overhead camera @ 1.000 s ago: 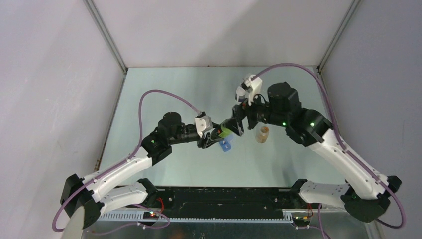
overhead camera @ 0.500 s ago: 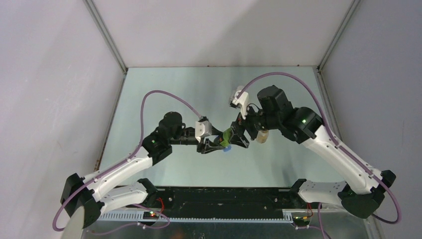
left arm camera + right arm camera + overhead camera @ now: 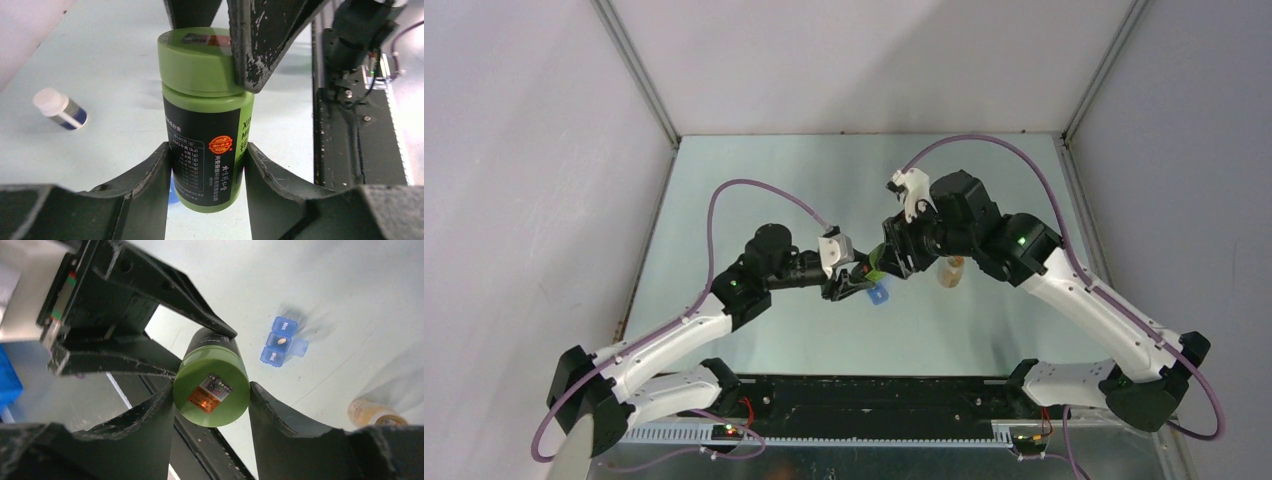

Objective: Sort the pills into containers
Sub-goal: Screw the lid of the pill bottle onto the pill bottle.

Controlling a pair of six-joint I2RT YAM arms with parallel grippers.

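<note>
Green pill bottle [image 3: 207, 150] is off the worktop [image 3: 754, 180], hanging tilted mid-air between the two arms over the middle of the surface. Left fingers [image 3: 161, 167] clamp its labelled body from both sides at a middling spread. Right fingers [image 3: 161, 412] sit around the green lid [image 3: 211, 390], and both pads look to be touching it, so I read that as a grip on the lid, probably for unscrewing. Risks: the label is smooth, so a twist at the lid could spin the whole bottle inside the left hold instead of loosening the thread. The right pads catch only the lid's rim, so they could slip off it. With the bottle tilted, pills could pour out the moment the lid comes free, or the loose lid could drop. Both wrists are packed tight together, so a bump between them is possible during any turn. Around: blue pill organiser [image 3: 278, 341] lies on the worktop just below and beside the bottle, one compartment open with an orange pill in it. Amber bottle [image 3: 375, 412] stands near the right arm. Small white-capped bottle [image 3: 60, 107] stands upright, well apart. Nothing sits between bottle and organiser, though the arms hide part of the organiser from above.
</note>
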